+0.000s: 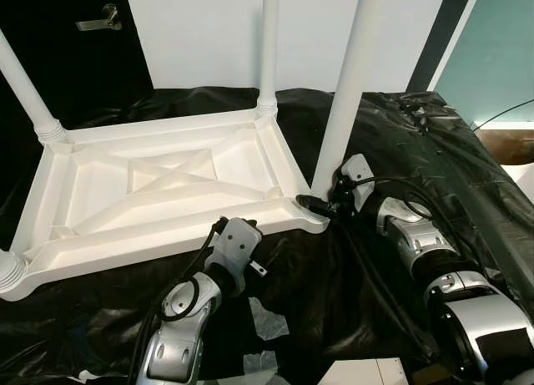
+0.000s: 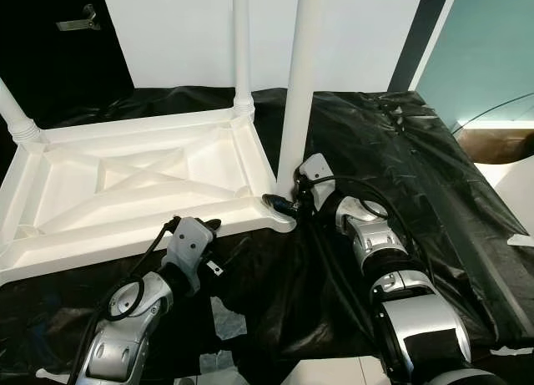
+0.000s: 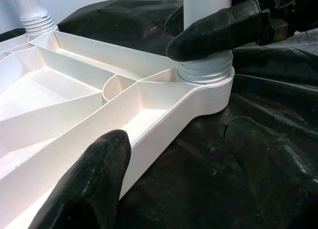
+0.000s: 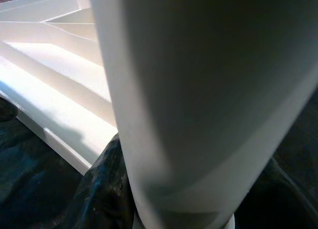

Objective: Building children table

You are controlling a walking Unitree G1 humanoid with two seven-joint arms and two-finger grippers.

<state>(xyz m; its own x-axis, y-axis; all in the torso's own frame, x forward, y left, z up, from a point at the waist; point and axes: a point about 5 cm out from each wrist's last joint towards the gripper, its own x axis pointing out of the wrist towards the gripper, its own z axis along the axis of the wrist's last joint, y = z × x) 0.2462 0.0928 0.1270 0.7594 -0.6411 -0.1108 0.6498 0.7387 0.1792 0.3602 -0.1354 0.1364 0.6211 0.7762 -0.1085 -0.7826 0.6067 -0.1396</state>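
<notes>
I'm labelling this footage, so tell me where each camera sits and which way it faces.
Left eye view: head, looking down at the upturned white tabletop; both silver arms show.
Right eye view: head, same scene; right gripper at the near leg.
Left wrist view: along the left gripper toward that leg's socket.
Right wrist view: close against the leg.
All four share this leg.

We look down on crumpled glossy black plastic sheeting [image 1: 434, 143] spread over the floor. Behind it stands a plain white wall [image 1: 209, 34], bright with light. At the far left we see a black door [image 1: 58, 59] with a silver metal lever handle [image 1: 100, 19]. To the right, a dark vertical strip [image 1: 435, 34] borders a pale teal panel [image 1: 492, 59].
</notes>
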